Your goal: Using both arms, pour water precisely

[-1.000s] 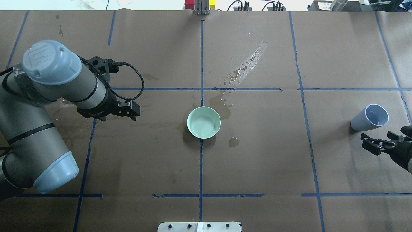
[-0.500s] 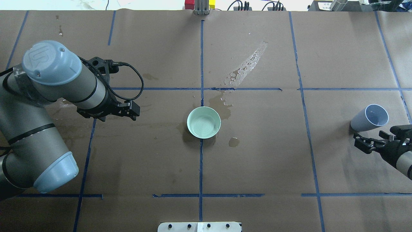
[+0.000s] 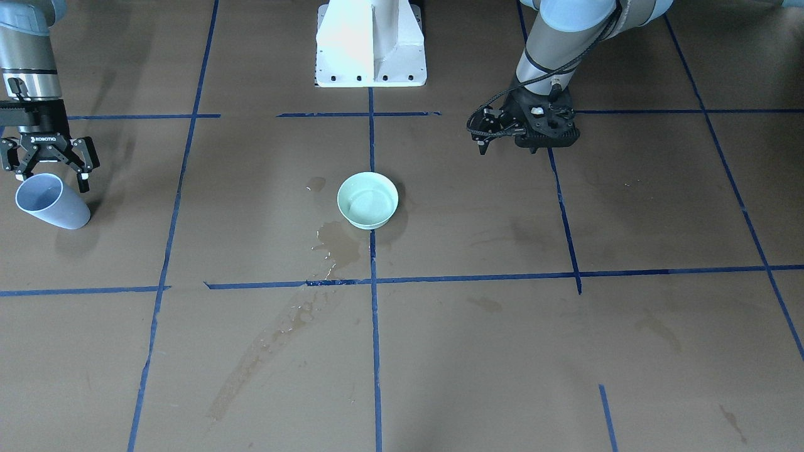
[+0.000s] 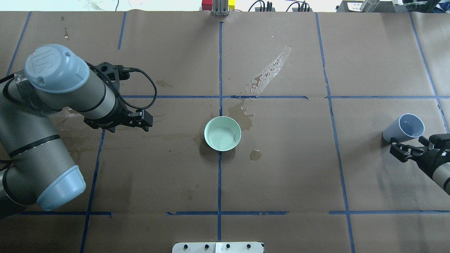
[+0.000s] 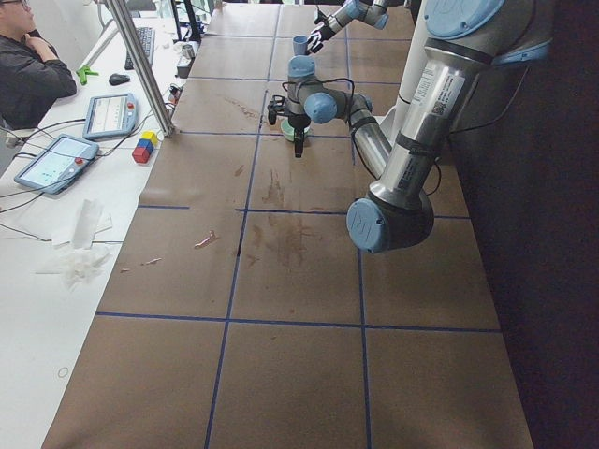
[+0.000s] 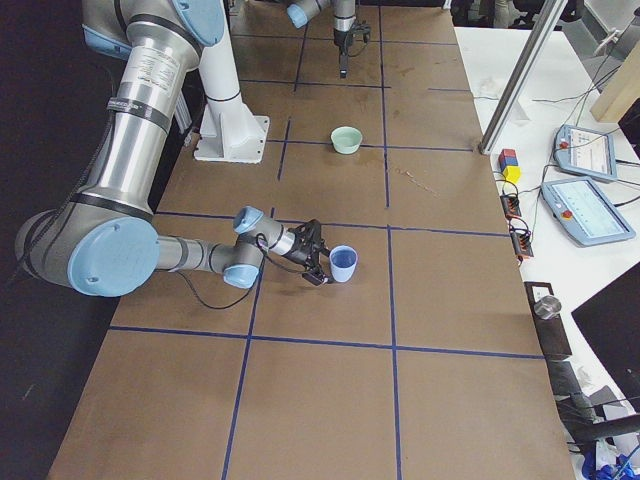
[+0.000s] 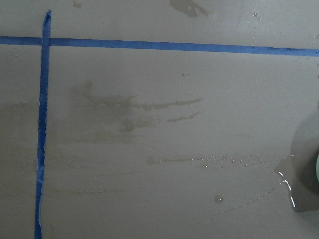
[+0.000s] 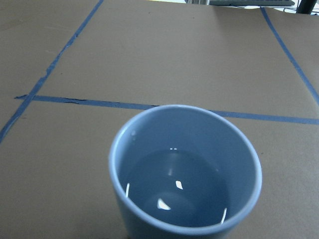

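Well, right hand (image 4: 396,149) hung wide open, empty, just beside the cup (image 4: 402,128); grasp needed a centred, gentle close to avoid sloshing water (image 8: 174,191).

bowl (image 7: 317,172): edge-cropped | cup (image 8: 185,169): base cropped | right arm (image 4: 441,173): cropped at edge

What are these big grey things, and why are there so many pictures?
They are two robot arms: the left arm and the right arm. Each ends in a gripper, like a two-finger hand. Cameras look from above, from across the table, from both ends, and from each wrist. On the brown paper sit a green bowl, a blue cup with water in it, and some wet patches. The right gripper is open beside the cup, not gripping it. The left gripper is empty.
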You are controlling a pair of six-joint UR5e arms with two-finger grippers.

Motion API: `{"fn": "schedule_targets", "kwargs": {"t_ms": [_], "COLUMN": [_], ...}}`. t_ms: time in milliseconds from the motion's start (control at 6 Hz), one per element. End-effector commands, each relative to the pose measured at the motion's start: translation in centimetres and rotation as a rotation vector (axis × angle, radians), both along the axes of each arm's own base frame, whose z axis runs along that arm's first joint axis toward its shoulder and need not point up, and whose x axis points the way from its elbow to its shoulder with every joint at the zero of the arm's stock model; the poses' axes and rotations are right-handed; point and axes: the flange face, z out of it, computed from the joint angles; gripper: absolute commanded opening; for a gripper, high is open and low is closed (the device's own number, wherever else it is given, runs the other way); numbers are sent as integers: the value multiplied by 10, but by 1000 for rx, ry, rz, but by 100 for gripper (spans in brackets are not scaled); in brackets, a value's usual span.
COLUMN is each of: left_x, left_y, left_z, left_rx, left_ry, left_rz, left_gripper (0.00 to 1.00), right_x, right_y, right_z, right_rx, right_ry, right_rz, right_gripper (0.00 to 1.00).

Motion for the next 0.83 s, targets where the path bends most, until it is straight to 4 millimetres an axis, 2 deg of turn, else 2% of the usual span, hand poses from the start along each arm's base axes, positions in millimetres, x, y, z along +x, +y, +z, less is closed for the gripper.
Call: {"fn": "schedule_targets", "kwargs": {"t_ms": [0, 333, 667], "left_x": [0, 0, 0], "left_y": [1, 0, 1], "left_z": [0, 0, 1], "left_rx": [0, 0, -1], "left_ry": [0, 1, -1], "left_rz": [2, 0, 2], "left_gripper": [100, 100, 100], "right_x": [-7, -23, -16], "right_y": [-6, -16, -16], "right_z": [-3, 3, 9], "right_rx": [25, 43, 69], "right_ry": [-5, -1, -19], "right_rz": [32, 60, 87], "right_gripper": [100, 100, 100]}}
